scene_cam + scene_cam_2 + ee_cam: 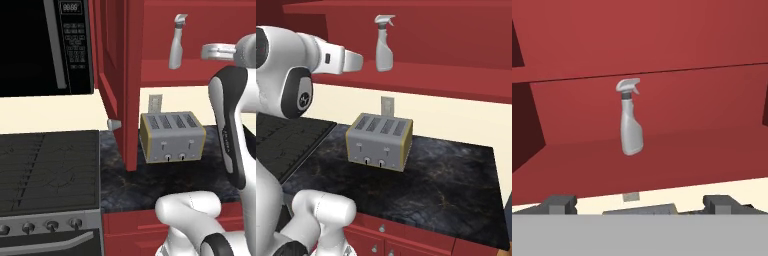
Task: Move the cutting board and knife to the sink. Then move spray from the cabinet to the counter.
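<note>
Spray point(631, 125) upright in cabinet point(712, 40); label unreadable, prob. blank.

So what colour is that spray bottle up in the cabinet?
Pale grey-white; the spray bottle shows best in the hand view.

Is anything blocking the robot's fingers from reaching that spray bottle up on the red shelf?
Nothing visible. The spray bottle stands upright and alone on the open cabinet shelf, straight ahead of the spread fingers. The toaster sits lower, on the counter, out of the path.
</note>
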